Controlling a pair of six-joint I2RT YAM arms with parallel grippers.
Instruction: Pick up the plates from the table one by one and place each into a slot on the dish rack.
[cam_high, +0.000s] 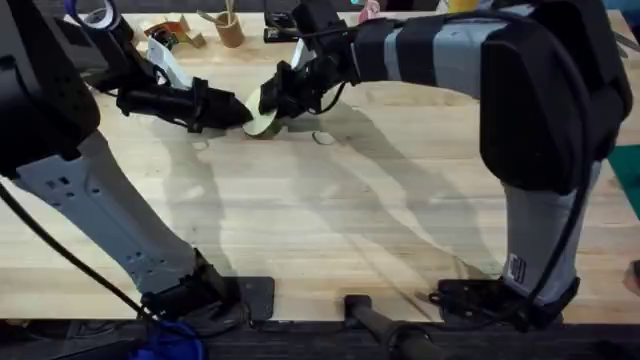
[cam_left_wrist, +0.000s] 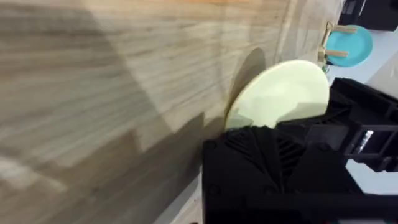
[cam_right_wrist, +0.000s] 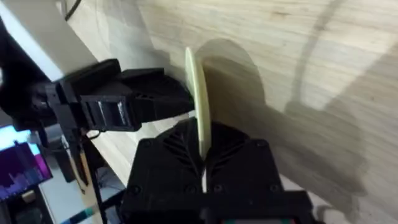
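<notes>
A pale cream-yellow plate stands on edge close over the table at the far middle. My right gripper reaches in from the right and is shut on its rim; the right wrist view shows the plate edge-on, running down between my own fingers. My left gripper comes from the left, its tip right at the plate's face. In the left wrist view the plate shows broadside. A teal plate stands among the pegs of the dish rack.
A cardboard tube, a tape roll and small clutter line the far edge. Two small pale patches of light lie near the plate. Both arms cross over the far half; the near planks are bare.
</notes>
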